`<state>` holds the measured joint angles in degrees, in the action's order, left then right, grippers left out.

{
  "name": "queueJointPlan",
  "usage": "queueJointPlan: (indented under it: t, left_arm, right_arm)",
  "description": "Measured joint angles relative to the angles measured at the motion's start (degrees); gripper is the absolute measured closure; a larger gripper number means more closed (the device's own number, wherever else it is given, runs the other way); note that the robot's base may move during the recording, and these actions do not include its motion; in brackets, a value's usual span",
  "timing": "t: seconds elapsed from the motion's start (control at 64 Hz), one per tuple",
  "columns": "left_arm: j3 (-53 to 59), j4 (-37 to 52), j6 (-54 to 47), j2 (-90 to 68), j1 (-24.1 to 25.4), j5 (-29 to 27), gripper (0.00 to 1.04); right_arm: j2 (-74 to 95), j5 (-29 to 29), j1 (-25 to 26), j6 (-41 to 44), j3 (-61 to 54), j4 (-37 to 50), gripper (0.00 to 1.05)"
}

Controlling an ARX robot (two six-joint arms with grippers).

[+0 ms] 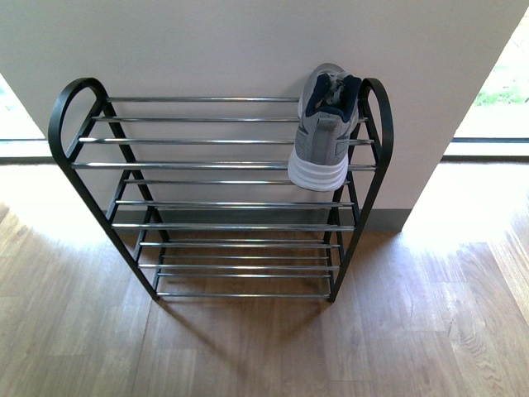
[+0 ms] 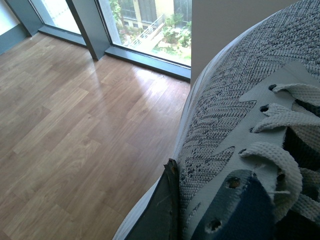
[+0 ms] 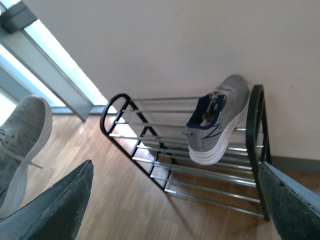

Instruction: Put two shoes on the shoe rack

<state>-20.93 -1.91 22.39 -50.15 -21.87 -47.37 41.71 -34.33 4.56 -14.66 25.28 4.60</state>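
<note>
- The left pincer (image 2: 205,180) is clenched on the second sneaker (image 2: 235,100), held aloft at the left edge of the right wrist view, well apart from the shoe rack (image 1: 198,165).
- The first sneaker (image 1: 321,132) lies at the top tier's right end in the front view, toe to the wall, across the bars; bare bars stretch leftward.
- The right pincer (image 3: 176,170) gapes, empty.

A pale wall (image 1: 248,50) stands above wood floor (image 1: 248,347) between bright windows (image 1: 496,91)
</note>
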Motion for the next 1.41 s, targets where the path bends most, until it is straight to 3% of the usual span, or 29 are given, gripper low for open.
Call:
queueJointPlan:
  t: [0.078,0.187,0.219,0.265,0.312,0.422,0.796,1.406]
  left_arm:
    - [0.0,0.0,0.0,0.0,0.0,0.0,1.03]
    - [0.0,0.0,0.0,0.0,0.0,0.0,1.03]
    - [0.0,0.0,0.0,0.0,0.0,0.1,1.03]
    - [0.0,0.0,0.0,0.0,0.0,0.1,1.03]
    - [0.0,0.0,0.0,0.0,0.0,0.1,1.03]
    - [0.0,0.0,0.0,0.0,0.0,-0.1,1.03]
    - [0.0,0.0,0.0,0.0,0.0,0.0,1.03]
    - [0.0,0.0,0.0,0.0,0.0,0.0,1.03]
  right_arm:
    - [-2.3,-0.4,3.4,-0.4,-1.4,1.1,0.09]
    - [-2.7,-0.7,3.9,-0.6,-1.5,1.2,0.09]
    - [-3.0,2.6,2.8,0.5,-2.2,2.7,0.11]
    - [-4.5,15.3,-0.6,4.0,-4.9,8.7,0.19]
    - [-5.8,23.2,-2.7,7.5,-7.0,11.8,0.26]
    - [-8.6,33.4,-4.2,11.6,-10.5,13.8,0.44]
    - [-15.8,34.3,-4.4,14.5,-17.9,13.7,1.03]
    - [-26.4,34.3,-4.4,14.4,-23.0,8.2,1.03]
